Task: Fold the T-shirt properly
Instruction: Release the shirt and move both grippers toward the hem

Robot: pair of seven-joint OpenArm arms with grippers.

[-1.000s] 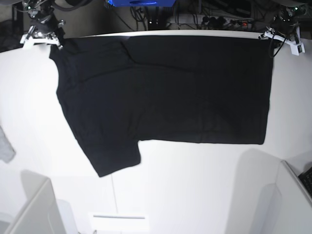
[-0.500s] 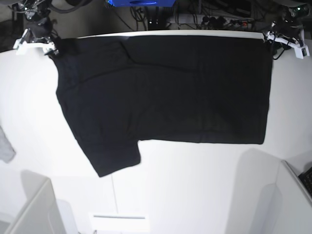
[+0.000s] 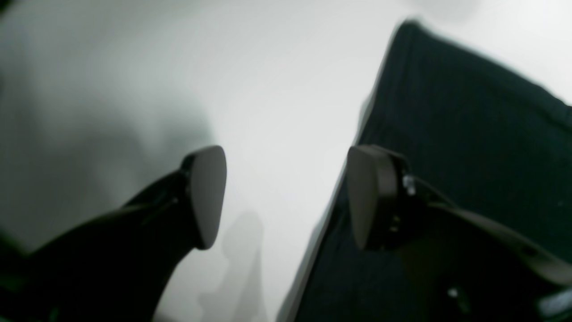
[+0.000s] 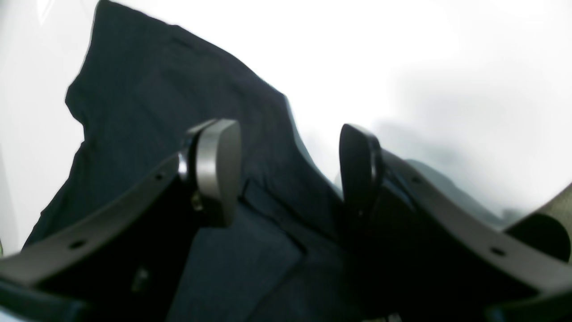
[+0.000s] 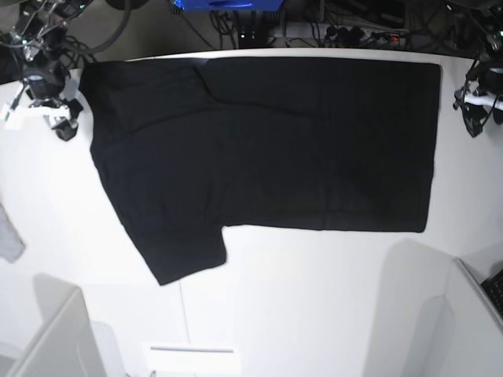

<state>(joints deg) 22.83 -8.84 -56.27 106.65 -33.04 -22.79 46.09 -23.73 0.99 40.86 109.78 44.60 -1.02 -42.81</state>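
Base view, for your record: the T-shirt (image 5: 267, 141) lay flat and spread on the white table (image 5: 314, 298), plain black side up, its long edge along the far side and one sleeve reaching toward the near left. A grey cloth scrap (image 5: 8, 236) sat at the left edge, well apart from it.

Left gripper (image 5: 471, 102): you had it at the right side of the table, just beside the shirt's far right corner. In the left wrist view its jaws stood parted with nothing between them but bare table; the shirt's edge (image 3: 469, 147) ran under the right-hand finger (image 3: 366, 197), while the other finger (image 3: 208, 197) hung over white surface.

Right gripper (image 5: 43, 110): you had it at the far left, just beside the shirt's far left corner. In the right wrist view its jaws were likewise apart and held nothing; black cloth (image 4: 178, 112) lay beneath and between the fingers, whether touching them you could not tell from the blur.
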